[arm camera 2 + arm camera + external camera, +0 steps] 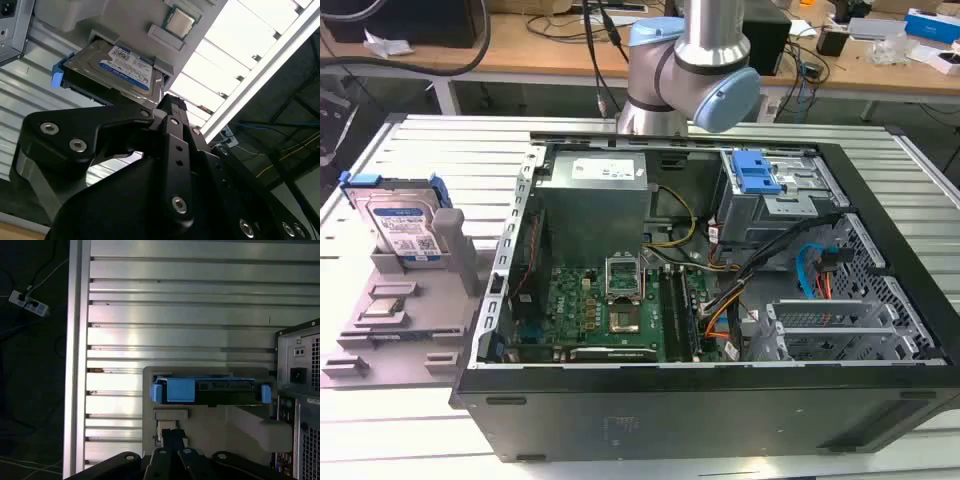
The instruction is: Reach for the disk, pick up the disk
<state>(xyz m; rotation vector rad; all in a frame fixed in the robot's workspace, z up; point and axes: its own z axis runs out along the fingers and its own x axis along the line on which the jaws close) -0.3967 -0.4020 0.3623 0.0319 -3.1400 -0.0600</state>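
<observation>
Pincer (172, 434) looks pinched together, holding nothing, near the disk (212, 390) but not touching it. Disk stands on edge in the grey holder (400, 265) beside the case (720, 420). I'd spread the jaws wide and square them across its flat faces, clear of the holder.

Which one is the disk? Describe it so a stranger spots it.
Start at the open computer case; to the exterior view's left of it sits a grey stand. The disk stands on edge in it: a silver slab with a blue-and-white label and blue frame, unlike the small square chip lying flat nearby.
</observation>
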